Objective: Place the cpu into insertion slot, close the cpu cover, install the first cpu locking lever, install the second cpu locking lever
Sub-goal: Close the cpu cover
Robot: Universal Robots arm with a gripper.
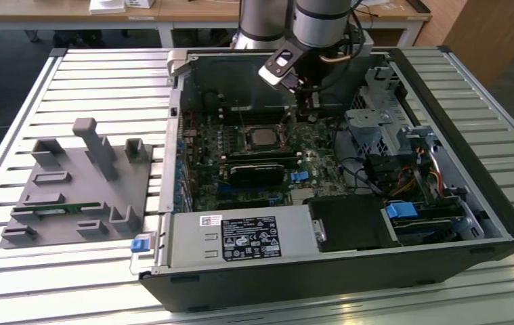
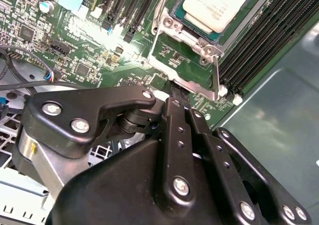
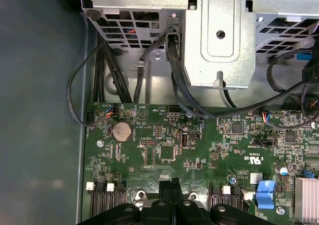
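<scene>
Currently pincer (image 2: pixel 177 93) closed together, tips at cover (image 2: pixel 215 70) edge; cover open beside slot (image 2: pixel 197 31); memory slots (image 2: pixel 259 40) flank both sides; cpu (image 2: pixel 215 5) seated, pale silver top.

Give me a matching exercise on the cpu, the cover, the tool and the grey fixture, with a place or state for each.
1 cpu
2 cover
3 tool
4 fixture

A at the cover's edge
B outside the case
C in the slot
D swung open

Pairs: 1-C, 2-D, 3-A, 4-B
</scene>
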